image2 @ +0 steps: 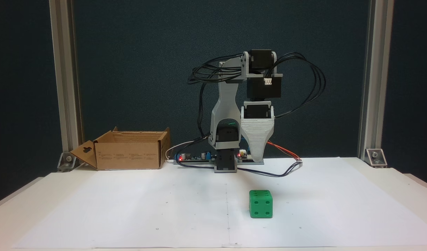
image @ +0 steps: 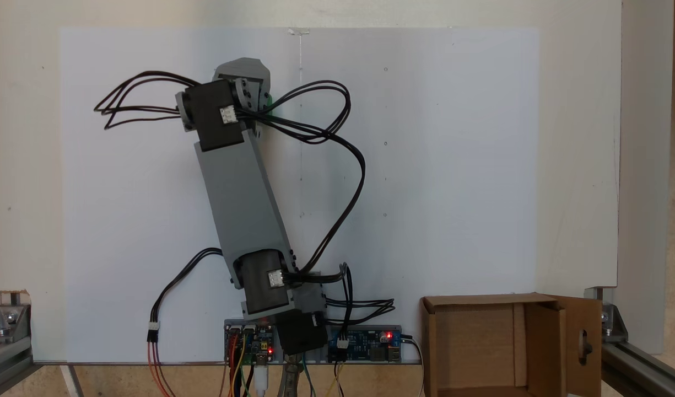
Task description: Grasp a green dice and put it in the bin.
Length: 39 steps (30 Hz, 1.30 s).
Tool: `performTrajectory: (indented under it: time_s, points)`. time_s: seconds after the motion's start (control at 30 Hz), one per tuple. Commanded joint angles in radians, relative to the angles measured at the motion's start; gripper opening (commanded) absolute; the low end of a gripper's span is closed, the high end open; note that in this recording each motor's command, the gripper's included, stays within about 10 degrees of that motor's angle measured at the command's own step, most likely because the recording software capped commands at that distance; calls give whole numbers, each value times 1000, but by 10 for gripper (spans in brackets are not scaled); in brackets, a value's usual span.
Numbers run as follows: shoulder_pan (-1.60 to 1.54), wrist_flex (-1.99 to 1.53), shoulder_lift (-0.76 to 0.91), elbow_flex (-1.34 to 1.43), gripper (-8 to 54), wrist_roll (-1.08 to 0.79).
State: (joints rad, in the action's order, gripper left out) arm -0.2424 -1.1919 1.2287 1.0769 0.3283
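Sitting alone on the white paper sheet [image2: 129, 209], the green dice [image2: 260, 204] rests flat and untouched, out in open space where I can come at it from above. My claw [image2: 257, 158] hangs pointing straight down above it, lifted clear of the bench [image2: 391, 181]; the dice lies below the tip. From the front I see one grey wedge tapering to a single tip, so I cannot tell how wide the claw stands, and nothing looks to be held in it. In the fixed view from above, the arm [image: 241, 187] hides the claw, and only a green sliver shows beside the wrist, probably the dice. The bin [image2: 129, 153] waits well off by the arm's base, flaps open, mouth up, ready for the drop.
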Motion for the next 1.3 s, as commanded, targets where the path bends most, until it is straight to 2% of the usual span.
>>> performTrajectory:
  time_s: [0.0,0.93,1.27]
  points:
    - [-9,11,5,-51,445,55]
    - [-9,71,2,48,439,64]
    - [-8,206,-2,160,431,64]
